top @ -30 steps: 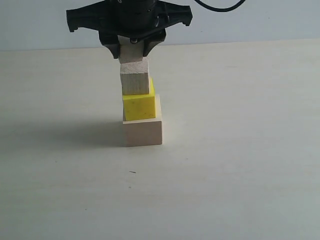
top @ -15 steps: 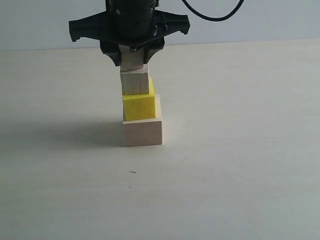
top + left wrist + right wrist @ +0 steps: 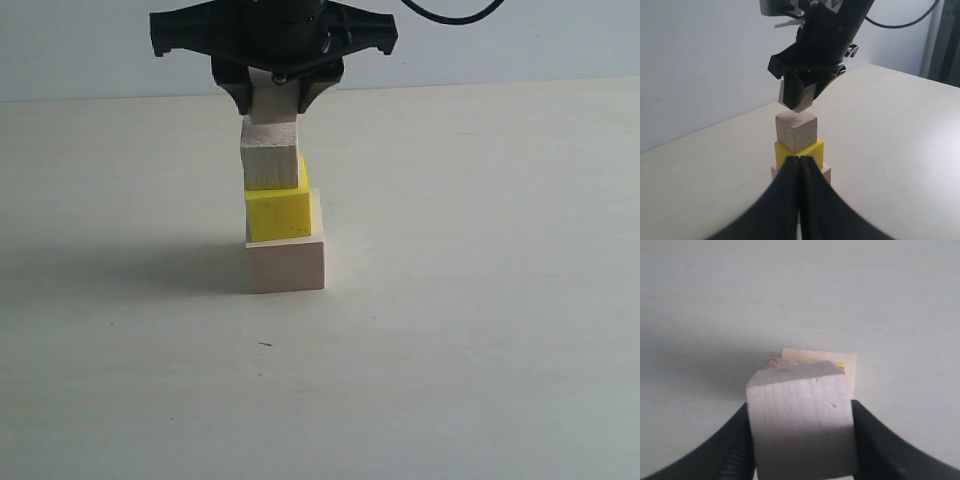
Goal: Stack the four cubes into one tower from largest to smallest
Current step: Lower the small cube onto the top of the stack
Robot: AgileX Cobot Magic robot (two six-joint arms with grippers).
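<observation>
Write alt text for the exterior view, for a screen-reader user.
A black right gripper grips the tiniest wood cube directly over a three-cube stack. From the bottom, the stack is a large pale wood cube, a yellow cube and a small pale wood cube, standing on a pale table.

Largest cube (image 3: 286,265) on table (image 3: 480,300); second cube (image 3: 278,212) atop it; third cube (image 3: 271,165) atop second; smallest cube (image 3: 272,105) just above third.

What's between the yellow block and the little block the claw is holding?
One pale wooden cube. It sits on the yellow cube, right under the held tiny cube. The exterior view shows it.
</observation>
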